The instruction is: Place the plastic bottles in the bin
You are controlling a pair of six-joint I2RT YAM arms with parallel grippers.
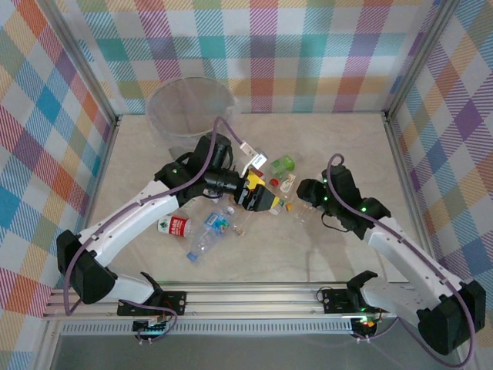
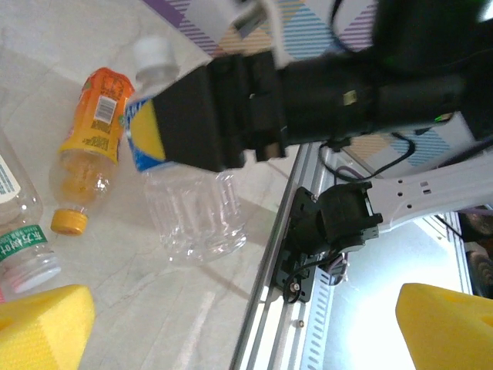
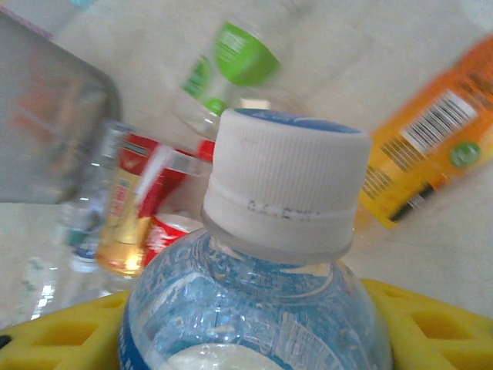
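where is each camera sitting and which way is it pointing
top external: above, behind the bases, looking down on the beige table, round translucent grey bin, left arm and right arm
left wrist: on the left arm, looking low across the table; open left claw's yellow tips at bottom corners, right arm ahead
right wrist: on the right arm, close on the blue-labelled, white-capped clear plastic bottle in the right claw
shared: both wrist views show that bottle and an orange-labelled plastic bottle
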